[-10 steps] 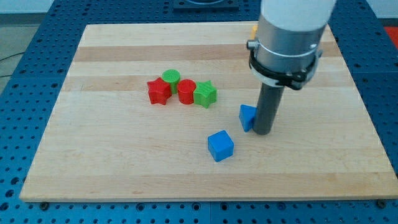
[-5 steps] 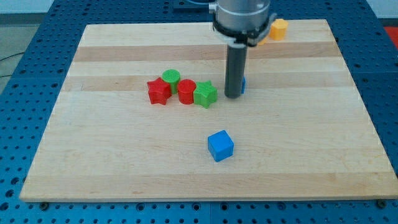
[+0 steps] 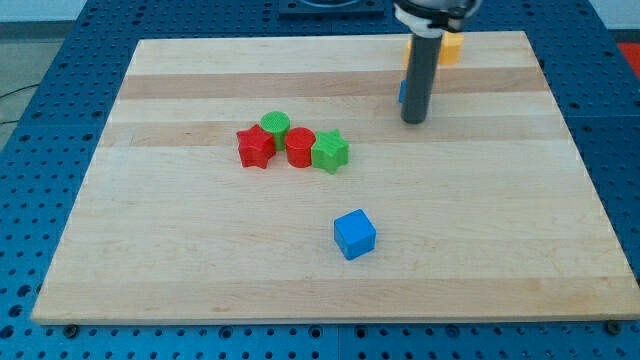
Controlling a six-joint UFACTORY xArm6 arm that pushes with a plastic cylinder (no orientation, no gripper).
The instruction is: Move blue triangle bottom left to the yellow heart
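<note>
My tip (image 3: pixel 414 120) rests on the board near the view's top right. The blue triangle (image 3: pixel 402 92) is almost wholly hidden behind the rod; only a thin blue sliver shows at the rod's left side, just above the tip. The yellow heart (image 3: pixel 450 46) lies at the board's top edge, partly covered by the rod, up and right of the blue sliver.
A cluster sits at mid-left: a red star (image 3: pixel 255 147), a green cylinder (image 3: pixel 275 125), a red cylinder (image 3: pixel 300 147) and a green star (image 3: pixel 330 151). A blue cube (image 3: pixel 354 234) lies alone lower down. The wooden board (image 3: pixel 180 260) sits on a blue pegboard table.
The rod has moved up and to the right, pushing the blue triangle from the middle of the board towards the yellow heart. The other blocks have not moved.
</note>
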